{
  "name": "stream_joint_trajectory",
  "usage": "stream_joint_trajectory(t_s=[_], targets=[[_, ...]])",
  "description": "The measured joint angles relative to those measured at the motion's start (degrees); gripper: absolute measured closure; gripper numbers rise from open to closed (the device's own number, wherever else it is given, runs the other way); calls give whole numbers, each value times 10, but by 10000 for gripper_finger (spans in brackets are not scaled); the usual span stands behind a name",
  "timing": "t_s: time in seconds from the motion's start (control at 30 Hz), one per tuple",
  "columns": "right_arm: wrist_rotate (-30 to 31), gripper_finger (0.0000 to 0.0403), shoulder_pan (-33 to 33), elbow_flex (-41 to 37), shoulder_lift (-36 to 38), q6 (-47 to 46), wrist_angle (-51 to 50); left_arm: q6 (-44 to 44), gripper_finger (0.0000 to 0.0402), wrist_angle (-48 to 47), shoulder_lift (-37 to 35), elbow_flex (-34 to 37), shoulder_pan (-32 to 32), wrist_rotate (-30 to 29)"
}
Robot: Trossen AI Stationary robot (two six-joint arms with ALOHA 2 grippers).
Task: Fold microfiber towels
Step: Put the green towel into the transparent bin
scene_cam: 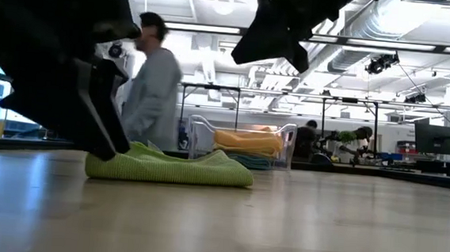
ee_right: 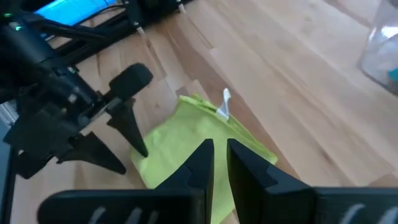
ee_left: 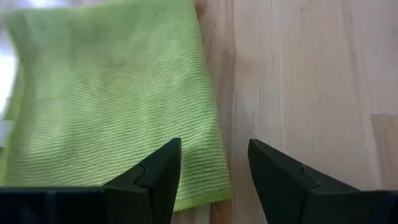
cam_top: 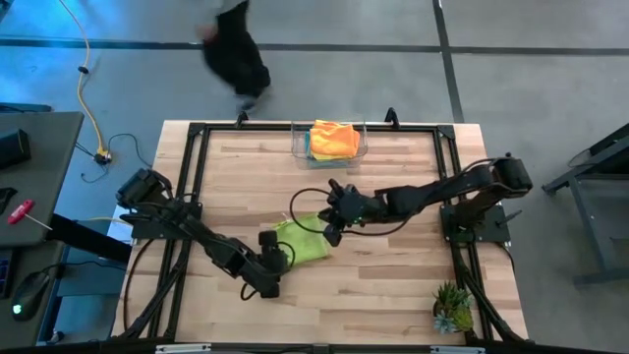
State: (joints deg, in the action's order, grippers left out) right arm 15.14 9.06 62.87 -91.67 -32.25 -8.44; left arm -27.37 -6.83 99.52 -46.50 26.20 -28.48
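Finishing fold on lime green towel [cam_top: 300,241]: left end effector [ee_left: 214,174] stood open at its edge, holding nothing; right end effector [ee_right: 220,163] hovered closed, empty. Next move likely called for adjusting folded towel on table.

Evenly and brightly lit from ceiling strip lights [scene_cam: 216,32] far above, with soft, short shadows under the lime green towel [scene_cam: 170,168] and a pale sheen across the wooden table [scene_cam: 297,226]. Backlit and nearly black in the low view where the arms hang close to the lens; motion-smeared where a person [cam_top: 234,54] passes beyond the table. Slightly soft at close range in the left wrist view.
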Motion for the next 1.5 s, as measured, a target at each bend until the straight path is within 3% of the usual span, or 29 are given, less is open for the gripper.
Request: stream_joint_trajectory(t_s=[0.2,0.43,0.53,0.77,0.97,1.23,1.5], targets=[[-3,366,0,0,2,12,-2,-31,252,-69,29,-25,-12,23],[-6,364,7,0,2,28,-9,-25,361,-92,26,-30,-12,14],[-60,346,17,0,2,66,-30,-24,393,-114,27,-45,-6,-2],[-177,243,70,0,-3,146,-79,-67,397,-119,26,-77,-3,6],[-165,160,100,0,-38,194,-27,-119,399,-70,8,-82,-8,9],[-119,147,111,0,-104,264,72,-158,400,-3,-1,-83,-32,42],[-41,167,114,0,-130,290,63,-166,401,28,-1,-82,-49,60]])
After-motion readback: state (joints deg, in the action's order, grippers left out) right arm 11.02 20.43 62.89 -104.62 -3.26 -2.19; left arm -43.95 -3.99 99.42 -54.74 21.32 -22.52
